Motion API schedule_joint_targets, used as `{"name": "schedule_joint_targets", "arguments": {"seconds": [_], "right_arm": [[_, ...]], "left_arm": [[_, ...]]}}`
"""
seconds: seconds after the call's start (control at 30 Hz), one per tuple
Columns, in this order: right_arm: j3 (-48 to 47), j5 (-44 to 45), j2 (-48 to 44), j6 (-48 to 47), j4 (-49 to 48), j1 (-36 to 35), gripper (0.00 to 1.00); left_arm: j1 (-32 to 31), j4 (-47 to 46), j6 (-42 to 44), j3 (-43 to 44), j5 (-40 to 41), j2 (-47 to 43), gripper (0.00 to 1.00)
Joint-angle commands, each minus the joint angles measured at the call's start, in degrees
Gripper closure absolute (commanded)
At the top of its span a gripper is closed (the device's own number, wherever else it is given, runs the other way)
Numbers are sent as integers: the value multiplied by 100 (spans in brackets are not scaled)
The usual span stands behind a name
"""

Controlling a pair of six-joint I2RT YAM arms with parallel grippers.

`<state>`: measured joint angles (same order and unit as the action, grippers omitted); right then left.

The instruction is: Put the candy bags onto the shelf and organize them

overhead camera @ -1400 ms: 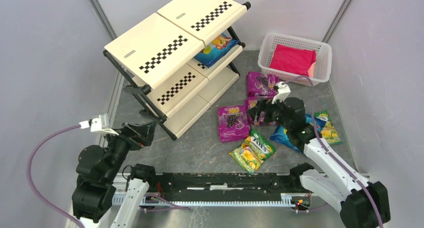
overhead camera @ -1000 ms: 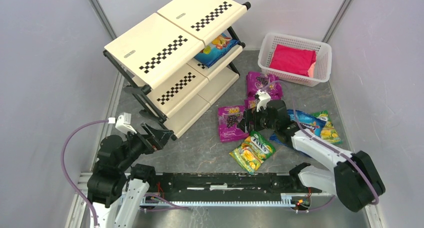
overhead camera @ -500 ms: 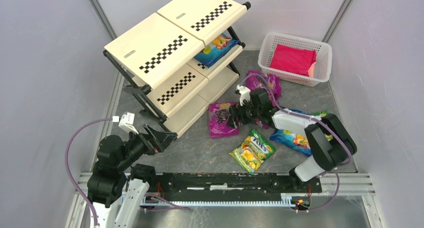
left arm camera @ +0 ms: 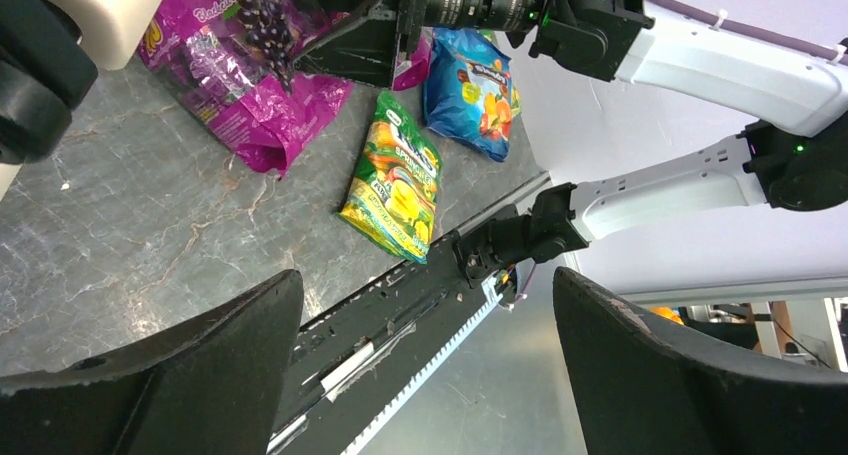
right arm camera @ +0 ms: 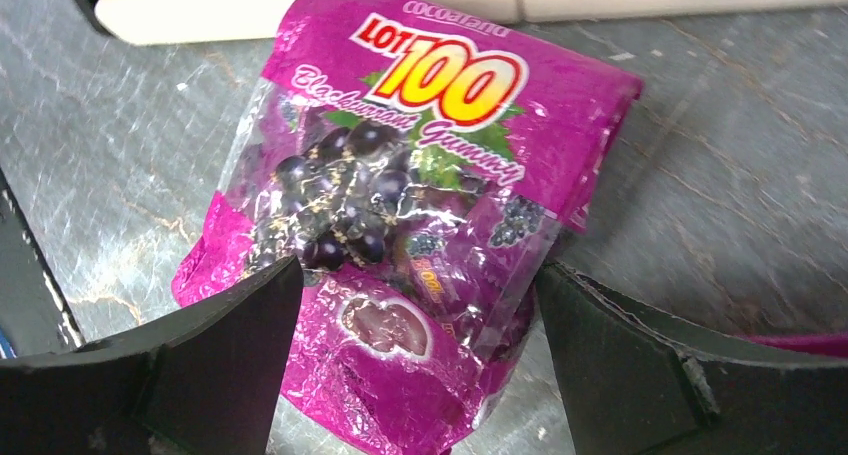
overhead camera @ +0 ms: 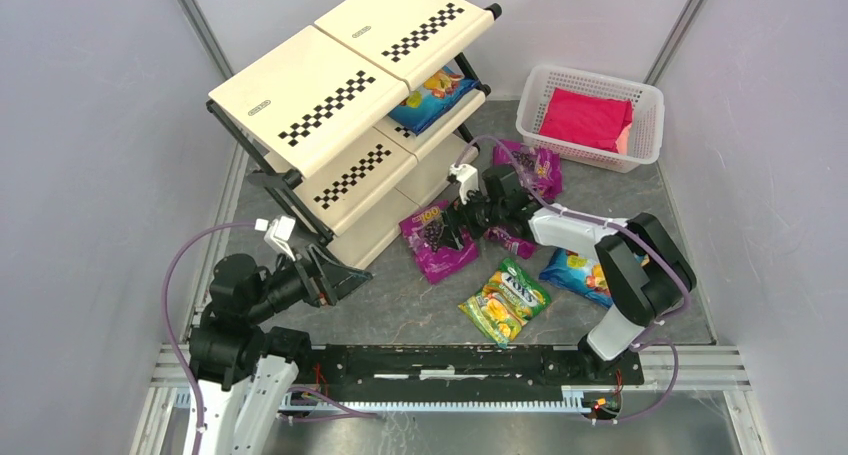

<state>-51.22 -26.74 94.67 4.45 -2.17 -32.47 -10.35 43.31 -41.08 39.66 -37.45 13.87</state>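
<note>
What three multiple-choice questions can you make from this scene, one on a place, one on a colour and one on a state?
1. Where does the magenta grape bag in front of the right gripper lie?
A. on the table at the foot of the shelf
B. on the shelf's top panel
C. on the shelf's middle tier

2. What colour is the candy bag nearest the arms' bases?
A. blue
B. green-yellow
C. magenta

3. How is the right gripper?
A. shut on the bag
B. shut and empty
C. open

Answers: A, the right wrist view shows it flat on the table with its top edge by the cream panel; B, its print is green and yellow; C, its fingers stand wide apart.
</note>
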Motion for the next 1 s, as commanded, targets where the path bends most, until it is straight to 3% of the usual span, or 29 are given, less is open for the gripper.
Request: {"name": "schedule_joint_targets", "arguments": {"seconds": [0.0,0.13,0.2,0.4,0.6,0.77,0.97], "right_arm": [[-269,-463,13,-729,-291,-377,7],[-910,-621,474,-927,55,-607,11],[-1021,-208,390,-741,197,-698,10],[-444,1598,-858,931,782,-697,2],[684,1837,-2035,2866,816,-704,2],[1802,1567,-2689,4573,-507,-927,2],[2465,1872,-2543,5569,-1350,-1133,2]], "left_arm": [[33,-438,174,-46,-280,335,0],[33,-665,85,-141,-304,478,0],[33,-682,82,-133,-292,482,0],[33,-672,173,-95,-233,259,0],[33,-666,432,88,-1,354,0],[33,-497,693,427,475,401,0],[33,7,963,1165,1951,196,0]]}}
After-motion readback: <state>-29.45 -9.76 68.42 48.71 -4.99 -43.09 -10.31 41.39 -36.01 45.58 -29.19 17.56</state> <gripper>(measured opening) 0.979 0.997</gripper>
